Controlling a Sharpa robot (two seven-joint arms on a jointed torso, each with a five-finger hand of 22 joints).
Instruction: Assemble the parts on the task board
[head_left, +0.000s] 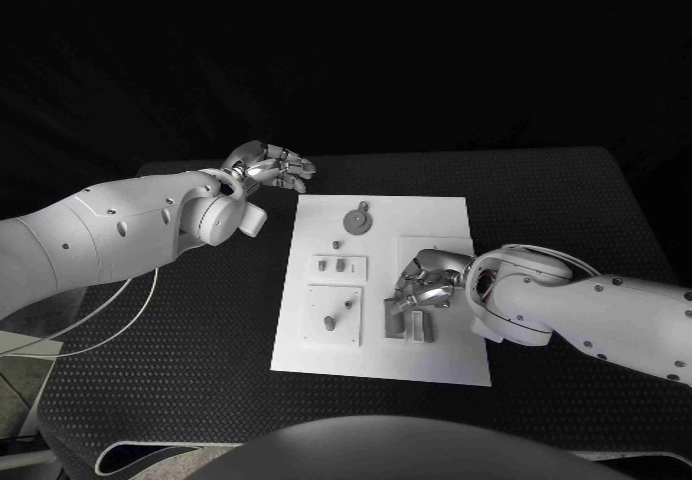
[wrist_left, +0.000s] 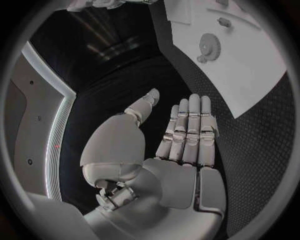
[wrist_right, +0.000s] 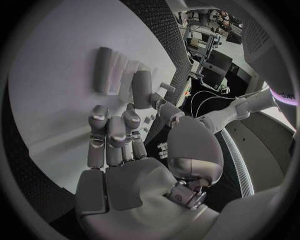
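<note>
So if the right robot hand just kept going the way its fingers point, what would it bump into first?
Probably the grey blocks lying on the task board: in the right wrist view the right robot hand points its fingers towards them, though how far above the board it hovers is unclear.

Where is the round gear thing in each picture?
Head view: the gear lies near the far end of the task board.
Left wrist view: the gear lies beyond the left hand.
Right wrist view: not in it.
Shared landmark: the task board.
</note>
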